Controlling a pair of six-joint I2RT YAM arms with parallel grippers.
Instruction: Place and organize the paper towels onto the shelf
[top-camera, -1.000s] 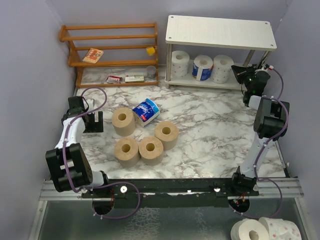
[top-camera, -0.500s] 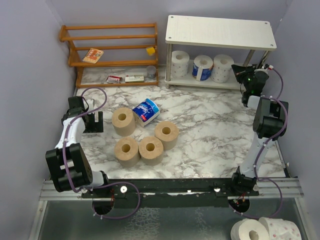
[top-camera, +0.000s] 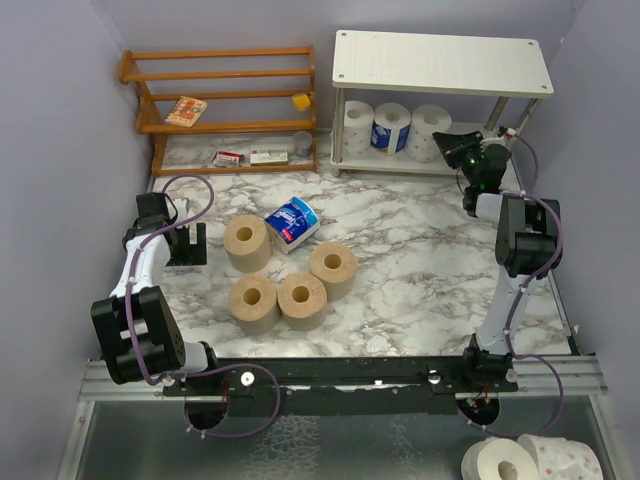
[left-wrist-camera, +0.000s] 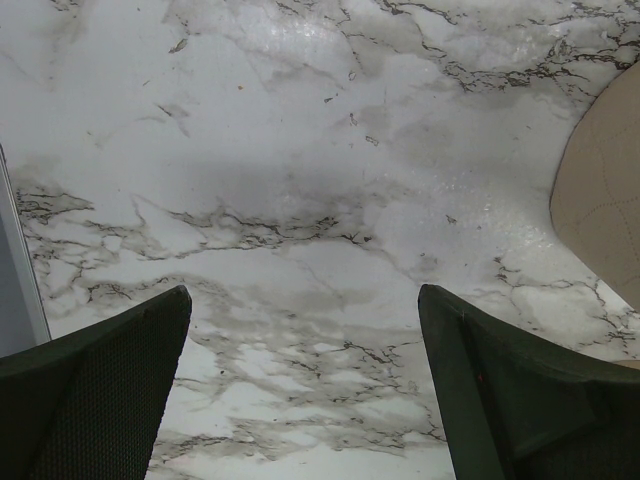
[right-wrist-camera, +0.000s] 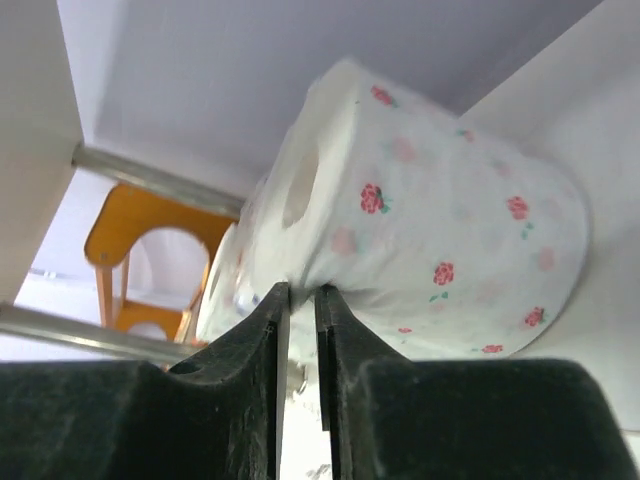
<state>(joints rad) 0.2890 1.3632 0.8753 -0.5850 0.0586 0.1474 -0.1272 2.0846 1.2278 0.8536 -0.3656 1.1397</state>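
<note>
Right wrist: end effector (right-wrist-camera: 297, 290) narrowly parted, its tips just before the white flowered roll (right-wrist-camera: 440, 230).

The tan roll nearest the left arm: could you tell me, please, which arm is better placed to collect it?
Left. Its pincer stands open just beside that tan roll, while the right pincer is away at the shelf, jaws barely apart, by a flowered roll.

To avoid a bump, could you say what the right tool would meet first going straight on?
Most likely the flowered white roll on the lower shelf board, just ahead of the tool.
</note>
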